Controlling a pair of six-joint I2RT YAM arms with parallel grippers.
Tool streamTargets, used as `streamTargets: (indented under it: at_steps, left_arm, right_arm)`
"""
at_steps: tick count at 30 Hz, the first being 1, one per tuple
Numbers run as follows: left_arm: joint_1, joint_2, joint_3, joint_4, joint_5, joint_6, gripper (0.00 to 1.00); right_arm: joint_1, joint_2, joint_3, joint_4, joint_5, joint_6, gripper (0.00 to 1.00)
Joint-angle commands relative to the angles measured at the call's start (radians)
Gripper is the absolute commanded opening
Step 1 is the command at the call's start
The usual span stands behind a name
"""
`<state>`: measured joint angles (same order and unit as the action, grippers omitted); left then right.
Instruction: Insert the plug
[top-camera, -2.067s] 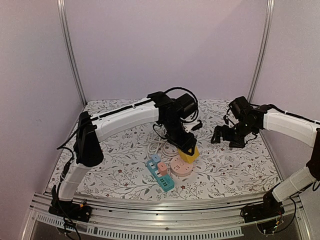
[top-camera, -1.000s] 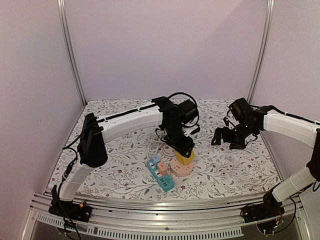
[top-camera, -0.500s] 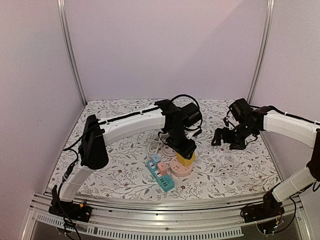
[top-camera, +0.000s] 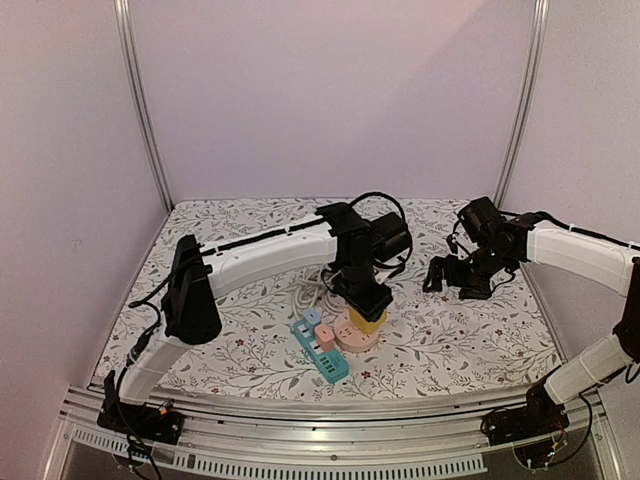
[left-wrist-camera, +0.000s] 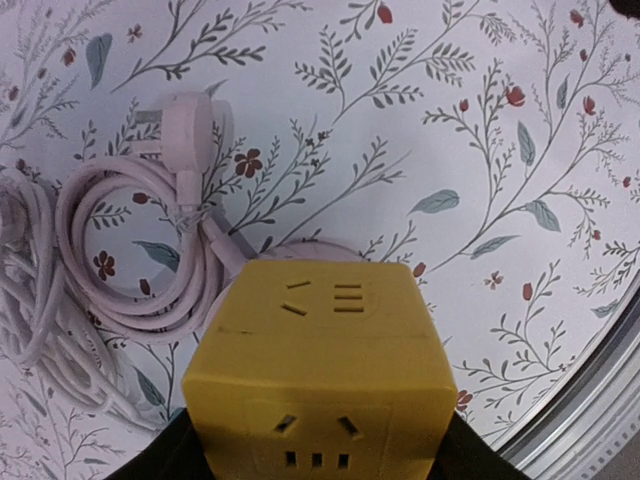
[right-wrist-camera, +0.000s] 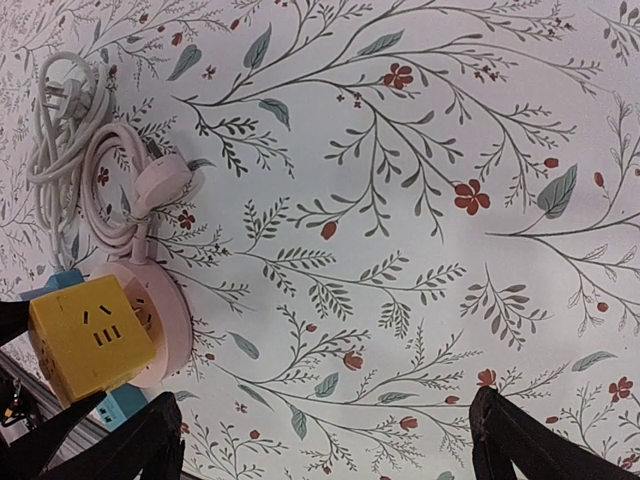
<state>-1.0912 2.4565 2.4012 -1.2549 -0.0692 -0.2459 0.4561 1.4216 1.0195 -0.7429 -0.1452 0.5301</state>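
Top external: left gripper (top-camera: 367, 306) jaws clamp the yellow cube adapter (top-camera: 368, 320) over the round pink socket (top-camera: 346, 340); slightly off-centre, perhaps, so prongs could jam.

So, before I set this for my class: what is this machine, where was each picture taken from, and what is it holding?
It is a two-armed robot bolted to the edge of a flowery table. One picture looks down from above; the other two come from a camera on each wrist. The left tool grips a yellow cube socket over a round pink socket. The right tool hangs open and empty above the table. Also lying there: a blue power strip and coiled white cables.
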Motion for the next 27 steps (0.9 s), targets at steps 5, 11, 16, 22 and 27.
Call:
streamTargets:
  at_steps: [5, 11, 16, 22, 27]
  left_arm:
    - [-0.007, -0.045, -0.107, -0.082, -0.083, 0.055, 0.0]
    - [0.007, -0.059, -0.155, -0.065, -0.064, 0.105, 0.0]
    - [0.02, 0.029, -0.07, -0.06, -0.043, 0.106, 0.0]
    - [0.024, 0.082, -0.056, -0.06, -0.058, 0.122, 0.0]
    - [0.028, 0.107, 0.002, -0.059, -0.024, 0.105, 0.0]
  right_arm:
    - [0.001, 0.007, -0.028, 0.003, -0.01, -0.015, 0.99]
    - [0.0, 0.011, -0.03, -0.003, -0.028, -0.009, 0.99]
    - [0.001, -0.001, -0.035, -0.028, -0.044, -0.008, 0.99]
    - [0.0, -0.015, -0.039, -0.064, -0.043, -0.019, 0.99]
    - [0.001, -0.023, -0.034, -0.067, -0.053, -0.017, 0.99]
